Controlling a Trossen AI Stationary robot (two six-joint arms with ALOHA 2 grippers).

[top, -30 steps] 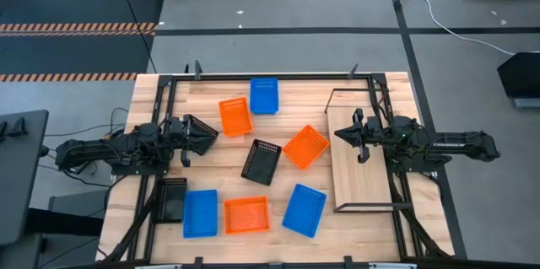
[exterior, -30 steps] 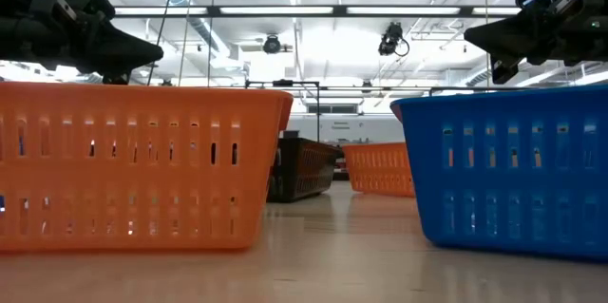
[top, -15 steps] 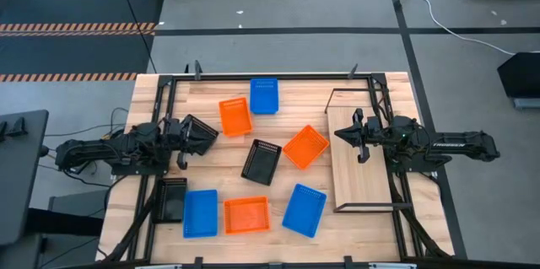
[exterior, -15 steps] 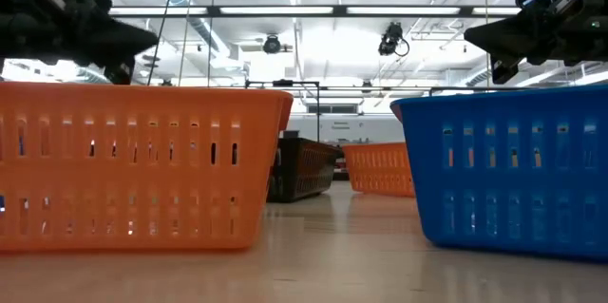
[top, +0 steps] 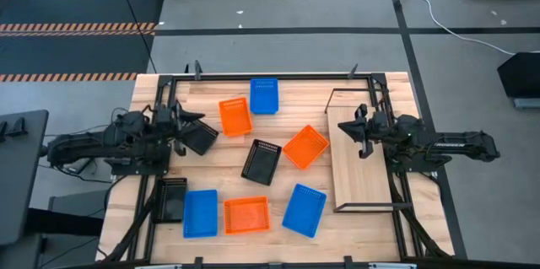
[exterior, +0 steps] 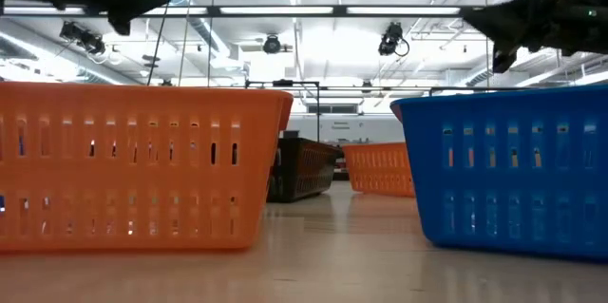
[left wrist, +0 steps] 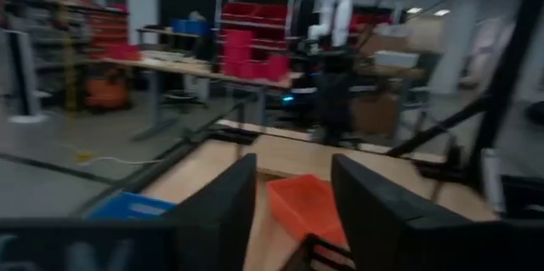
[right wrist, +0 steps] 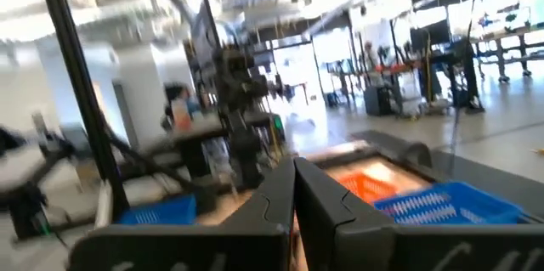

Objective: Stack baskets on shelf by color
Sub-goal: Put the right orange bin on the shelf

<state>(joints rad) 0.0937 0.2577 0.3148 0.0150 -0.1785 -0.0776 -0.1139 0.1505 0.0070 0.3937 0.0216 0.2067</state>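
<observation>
No readable text, labels or numbers are showing anywhere; faint white lettering on the right arm (top: 451,142) is staying illegible.

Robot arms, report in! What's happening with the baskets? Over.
Left gripper open, near the table's left edge. Right gripper shut, above the shelf. Baskets unstacked on the table.

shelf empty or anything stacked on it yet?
Empty. In the high view the shelf shows bare wood inside its wire frame; the right gripper hangs over its far end, holding nothing. All the baskets lie on the table.
</observation>
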